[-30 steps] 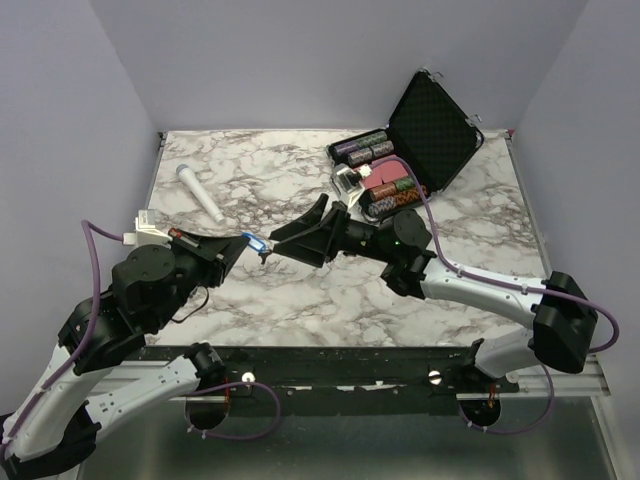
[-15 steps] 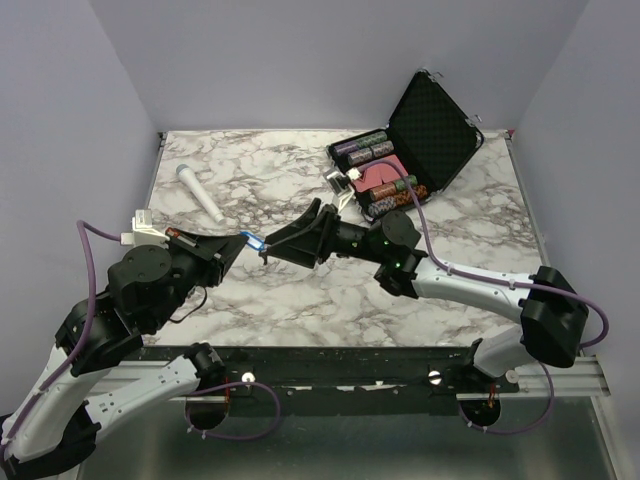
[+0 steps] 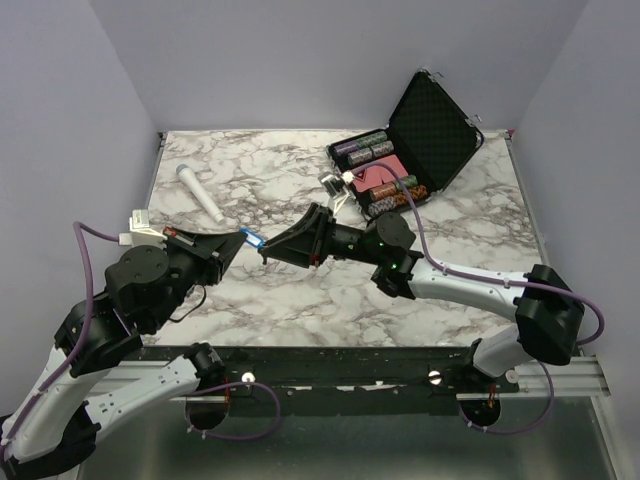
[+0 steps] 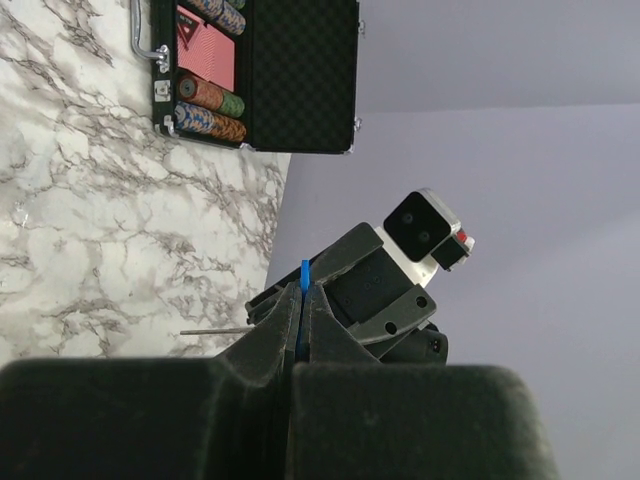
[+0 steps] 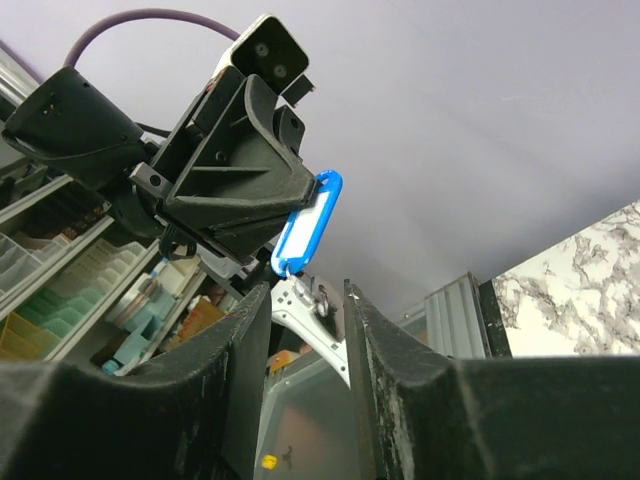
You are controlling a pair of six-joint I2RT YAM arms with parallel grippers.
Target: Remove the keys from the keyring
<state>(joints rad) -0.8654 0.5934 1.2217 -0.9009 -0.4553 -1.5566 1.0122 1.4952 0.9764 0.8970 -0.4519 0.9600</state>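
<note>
Arms meet above the marble table [image 3: 300, 300], a little toward 9 o'clock of its middle, both tips raised off the surface. The left gripper [image 3: 238, 244] is clamped flat on the keyring [image 5: 308, 222]. From its own wrist camera only the blue edge of the tag shows, pinched in the seam between the two pads. The tag juts out toward 3 o'clock, at the other arm. Off its lower end hangs the thin ring with the small grey key [image 5: 318, 297]. The right gripper [image 3: 268, 250] comes in from 3 o'clock, its fingers parted by a narrow gap with the key between their tips. I cannot tell whether either pad touches the metal. Well apart from all this, a white microphone [image 3: 200, 196] lies at 10 o'clock. An open black case [image 3: 440, 125] holding rows of poker chips [image 3: 365, 148] stands at 1 o'clock.
</note>
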